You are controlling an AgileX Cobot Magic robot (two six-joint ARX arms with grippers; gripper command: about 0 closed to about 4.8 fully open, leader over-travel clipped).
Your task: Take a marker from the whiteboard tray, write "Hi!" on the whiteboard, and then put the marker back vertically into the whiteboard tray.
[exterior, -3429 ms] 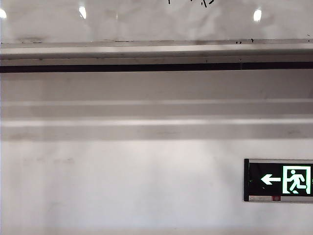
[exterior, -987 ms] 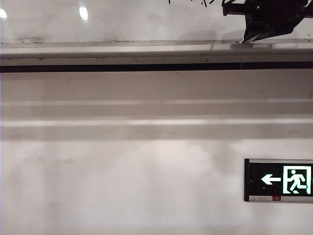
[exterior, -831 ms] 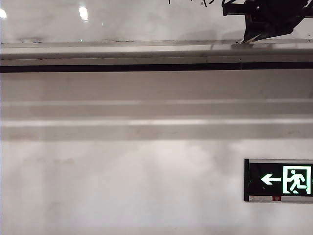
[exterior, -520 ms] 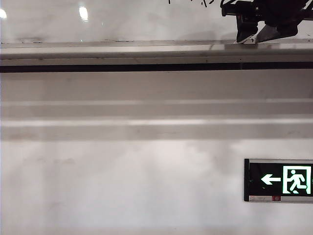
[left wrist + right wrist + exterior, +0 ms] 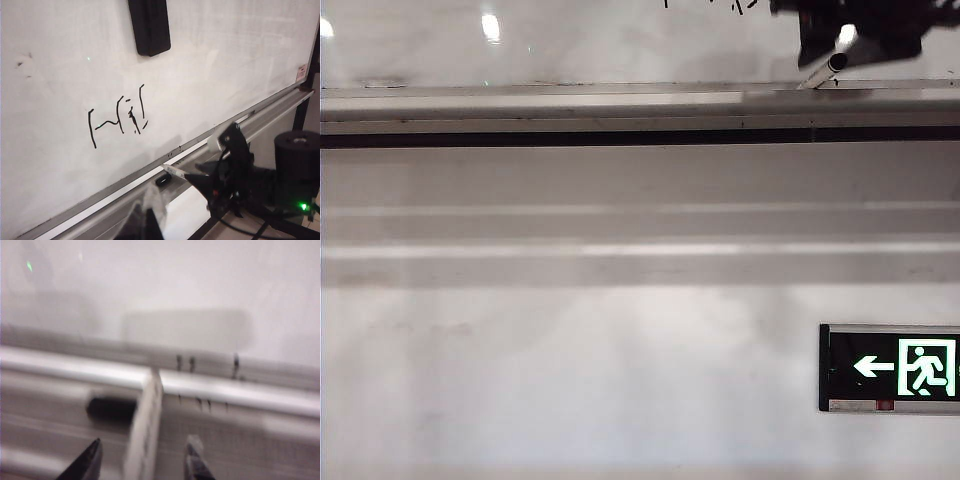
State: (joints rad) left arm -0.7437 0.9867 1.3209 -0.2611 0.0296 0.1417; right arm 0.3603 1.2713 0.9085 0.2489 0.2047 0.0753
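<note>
The marker (image 5: 145, 425), a slim white barrel, leans across the whiteboard tray (image 5: 260, 395) between the spread fingers of my right gripper (image 5: 144, 457), with a gap on each side; that gripper is open. In the exterior view the marker (image 5: 820, 74) rests tilted on the tray (image 5: 570, 103) just under the right gripper (image 5: 850, 48). The whiteboard (image 5: 225, 60) bears black "Hi!" strokes (image 5: 120, 117). A short black piece (image 5: 110, 407) lies in the tray beside the marker. My left gripper (image 5: 150, 220) hangs back from the tray with its fingers together, shut and empty.
A black eraser (image 5: 149, 25) sticks to the board above the writing. A green exit sign (image 5: 890, 367) hangs on the wall below the tray, under pale wall mouldings (image 5: 620, 250). A black cylinder (image 5: 297, 160) is part of the right arm.
The right gripper came in at the tray shut on the marker, then spread its jaws. The marker stays leaning on the tray.
</note>
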